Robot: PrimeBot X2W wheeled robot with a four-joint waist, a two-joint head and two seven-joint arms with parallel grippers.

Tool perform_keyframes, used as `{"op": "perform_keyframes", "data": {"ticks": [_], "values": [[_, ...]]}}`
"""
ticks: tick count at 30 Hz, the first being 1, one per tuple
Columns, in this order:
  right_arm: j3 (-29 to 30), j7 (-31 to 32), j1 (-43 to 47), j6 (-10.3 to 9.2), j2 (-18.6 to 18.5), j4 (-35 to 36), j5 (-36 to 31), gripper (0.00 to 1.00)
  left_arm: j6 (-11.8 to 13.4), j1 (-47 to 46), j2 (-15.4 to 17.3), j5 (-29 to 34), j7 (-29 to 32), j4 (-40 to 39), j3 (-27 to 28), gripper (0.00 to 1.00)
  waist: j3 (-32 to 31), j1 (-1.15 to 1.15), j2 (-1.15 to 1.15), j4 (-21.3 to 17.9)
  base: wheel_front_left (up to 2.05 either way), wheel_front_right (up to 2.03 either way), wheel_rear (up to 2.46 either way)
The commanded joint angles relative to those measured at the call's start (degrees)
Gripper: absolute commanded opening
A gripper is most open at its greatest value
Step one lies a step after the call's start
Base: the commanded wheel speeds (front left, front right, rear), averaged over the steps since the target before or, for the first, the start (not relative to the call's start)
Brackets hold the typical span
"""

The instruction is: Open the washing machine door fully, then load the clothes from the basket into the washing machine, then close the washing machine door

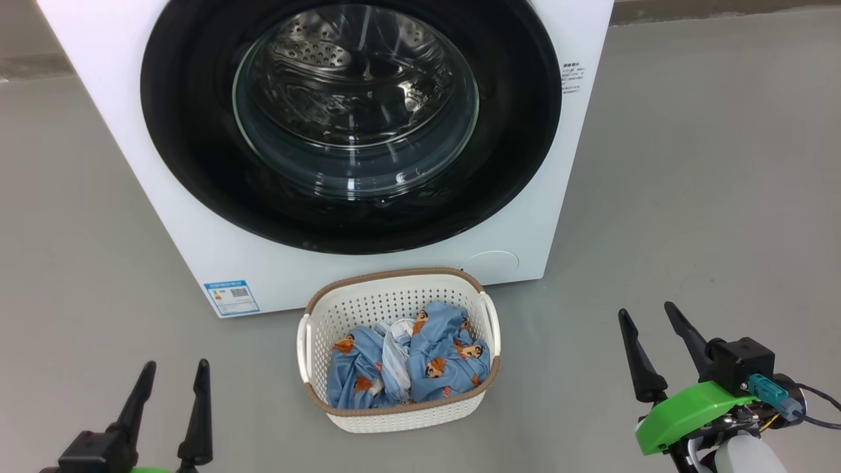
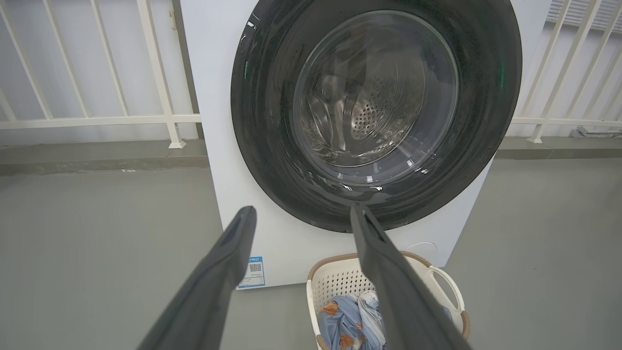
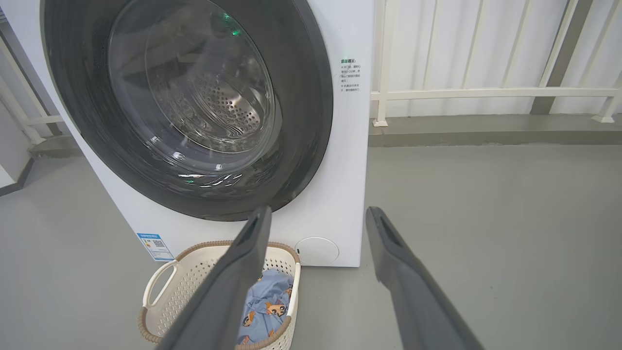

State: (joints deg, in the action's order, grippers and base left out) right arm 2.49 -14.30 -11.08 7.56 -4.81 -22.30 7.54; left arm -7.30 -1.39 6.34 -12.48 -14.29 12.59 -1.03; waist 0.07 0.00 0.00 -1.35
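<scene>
The white washing machine (image 1: 197,217) stands in front of me with its round black door (image 1: 190,151) shut flat against its front; the steel drum shows through the glass. On the floor below it sits the cream basket (image 1: 328,315), holding the light-blue clothes (image 1: 447,368) with some white cloth among them. My left gripper (image 1: 174,371) hovers open at the lower left, well left of the basket. My right gripper (image 1: 650,312) is open at the lower right, apart from the basket. Both hold nothing. The door (image 2: 262,121) (image 3: 311,121) and basket (image 2: 437,277) (image 3: 160,282) also appear in the wrist views.
Grey floor (image 1: 690,197) spreads on both sides of the machine. A white railing (image 2: 97,119) (image 3: 486,92) runs behind it along a low ledge. A blue sticker (image 1: 231,297) marks the machine's lower left front, and a round cover (image 1: 489,266) sits at its lower right.
</scene>
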Motion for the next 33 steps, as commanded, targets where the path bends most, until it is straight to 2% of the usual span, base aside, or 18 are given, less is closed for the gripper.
{"op": "perform_keyframes", "data": {"ticks": [1,18,33], "values": [[-1.25,-0.7,-2.43,-0.08,0.02,1.57,-0.34,1.0,-0.19,-1.99,1.03,0.51,-0.71,-1.29,2.11,1.0,0.07,0.0,0.0,-0.03,0.0,0.0,0.0],[-0.05,-0.7,-2.31,-0.08,0.13,3.72,-0.04,1.0,-0.19,-2.23,1.61,1.39,-0.71,-1.37,2.03,1.0,0.79,0.0,0.0,-0.17,0.1,0.1,-0.19],[1.71,-0.7,-1.5,-0.08,0.37,4.23,0.25,1.0,-0.19,-2.66,1.53,1.26,-0.71,-1.66,2.38,1.0,0.59,0.0,0.0,0.09,1.04,1.04,-2.07]]}}
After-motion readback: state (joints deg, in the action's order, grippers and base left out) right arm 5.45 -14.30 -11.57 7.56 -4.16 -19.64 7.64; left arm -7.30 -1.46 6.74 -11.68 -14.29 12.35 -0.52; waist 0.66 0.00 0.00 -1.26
